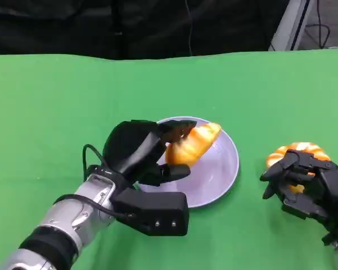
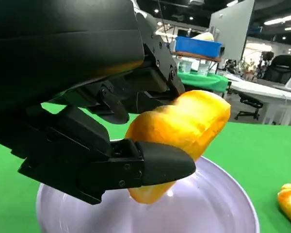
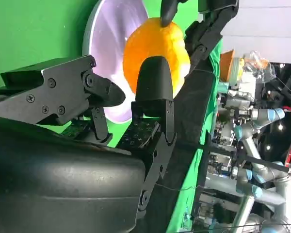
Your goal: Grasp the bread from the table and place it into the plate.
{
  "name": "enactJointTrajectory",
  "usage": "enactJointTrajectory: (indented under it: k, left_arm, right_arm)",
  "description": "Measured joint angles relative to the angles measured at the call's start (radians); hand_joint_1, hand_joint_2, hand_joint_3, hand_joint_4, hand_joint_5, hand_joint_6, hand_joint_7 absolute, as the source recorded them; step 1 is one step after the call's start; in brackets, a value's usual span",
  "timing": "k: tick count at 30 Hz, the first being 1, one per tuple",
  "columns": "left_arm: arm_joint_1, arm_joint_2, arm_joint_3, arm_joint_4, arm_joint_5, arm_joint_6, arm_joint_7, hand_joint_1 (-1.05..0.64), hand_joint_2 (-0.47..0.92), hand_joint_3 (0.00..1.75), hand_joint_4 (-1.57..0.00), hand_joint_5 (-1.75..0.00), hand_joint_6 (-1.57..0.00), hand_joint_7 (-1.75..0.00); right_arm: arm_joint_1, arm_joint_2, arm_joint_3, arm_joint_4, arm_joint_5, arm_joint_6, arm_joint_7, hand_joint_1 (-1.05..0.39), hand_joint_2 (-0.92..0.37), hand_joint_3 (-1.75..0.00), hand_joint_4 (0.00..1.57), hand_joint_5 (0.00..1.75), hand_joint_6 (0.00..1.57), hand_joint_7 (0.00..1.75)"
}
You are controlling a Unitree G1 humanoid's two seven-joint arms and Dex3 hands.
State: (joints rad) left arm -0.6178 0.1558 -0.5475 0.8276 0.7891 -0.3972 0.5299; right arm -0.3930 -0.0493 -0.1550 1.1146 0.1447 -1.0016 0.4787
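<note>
Item: bread (image 1: 192, 143), frame centre, being held by left hand (image 1: 143, 154) just above plate (image 1: 219, 177). Step: placing. Next move calls for lowering and releasing into plate. Right hand (image 1: 304, 183), lower right, empty, near second bread piece (image 1: 301, 152) on surface (image 1: 45, 112).

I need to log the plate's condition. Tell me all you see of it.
The plate is round, pale lavender and glossy, like plastic, with a shallow dished centre and a raised rim. It lies flat on the green table. The left hand holds a golden bread just above it, overlapping its far side.
</note>
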Motion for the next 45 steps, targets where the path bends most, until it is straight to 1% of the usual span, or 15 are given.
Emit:
enactJointTrajectory:
  k: [3, 4, 5, 8, 18, 28, 36, 40, 45]
  left_arm:
    - [0.000, 0.000, 0.001, 0.000, 0.000, -0.004, 0.000, -0.91, 0.92, 0.75, -0.75, 0.00, -0.63, 0.00]
    - [0.000, 0.000, 0.001, 0.000, 0.000, -0.004, 0.000, -0.94, 0.92, 0.74, -0.74, 0.00, -0.61, 0.00]
    - [0.000, 0.000, 0.001, 0.000, 0.000, -0.005, 0.000, -0.95, 0.92, 0.74, -0.74, 0.00, -0.61, 0.00]
    - [0.000, 0.006, 0.007, 0.000, -0.006, -0.005, 0.000, -0.96, 0.92, 0.73, -0.74, 0.00, -0.60, 0.00]
    - [0.001, 0.013, 0.009, -0.003, -0.010, -0.005, -0.001, -0.96, 0.92, 0.71, -0.74, 0.00, -0.61, 0.00]
    - [0.002, 0.015, 0.010, -0.015, -0.013, -0.005, -0.006, -0.96, 0.92, 0.71, -0.73, 0.00, -0.60, 0.00]
    - [0.017, 0.026, 0.035, -0.064, -0.018, -0.005, -0.011, -0.93, 0.92, 0.71, -0.74, 0.00, -0.59, 0.00]
    - [0.034, 0.040, 0.053, -0.087, -0.018, -0.004, -0.010, -0.91, 0.92, 0.71, -0.74, -0.01, -0.60, 0.00]
    - [0.060, 0.048, 0.075, -0.104, -0.018, -0.003, 0.000, -0.87, 0.92, 0.70, -0.77, -0.01, -0.62, -0.01]
  right_arm:
    - [0.000, 0.000, -0.001, 0.000, 0.000, 0.000, 0.000, 0.07, -0.76, -0.79, 0.88, 1.37, 0.91, 0.99]
    - [0.000, 0.000, -0.002, 0.000, 0.000, 0.000, 0.000, 0.05, -0.79, -0.72, 0.88, 1.39, 0.91, 0.99]
    - [0.000, 0.000, -0.002, 0.000, 0.000, 0.001, 0.001, 0.05, -0.80, -0.69, 0.88, 1.39, 0.91, 0.99]
    - [0.000, 0.000, -0.005, 0.000, 0.002, 0.012, 0.006, 0.05, -0.82, -0.66, 0.88, 1.40, 0.91, 0.99]
    - [0.000, 0.001, -0.011, -0.001, 0.002, 0.016, 0.007, 0.06, -0.82, -0.66, 0.88, 1.38, 0.91, 0.98]
    - [0.000, 0.001, -0.012, -0.001, 0.002, 0.016, 0.013, 0.06, -0.78, -0.74, 0.87, 1.38, 0.90, 0.98]
    - [0.000, 0.001, -0.011, -0.001, -0.005, 0.011, 0.000, 0.05, -0.78, -0.73, 0.85, 1.37, 0.92, 0.95]
    - [0.000, 0.001, -0.010, -0.001, -0.018, -0.005, -0.014, 0.05, -0.78, -0.73, 0.85, 1.37, 0.92, 0.96]
    - [0.000, 0.001, -0.009, 0.000, -0.022, -0.007, -0.019, 0.06, -0.79, -0.73, 0.85, 1.39, 0.92, 0.98]
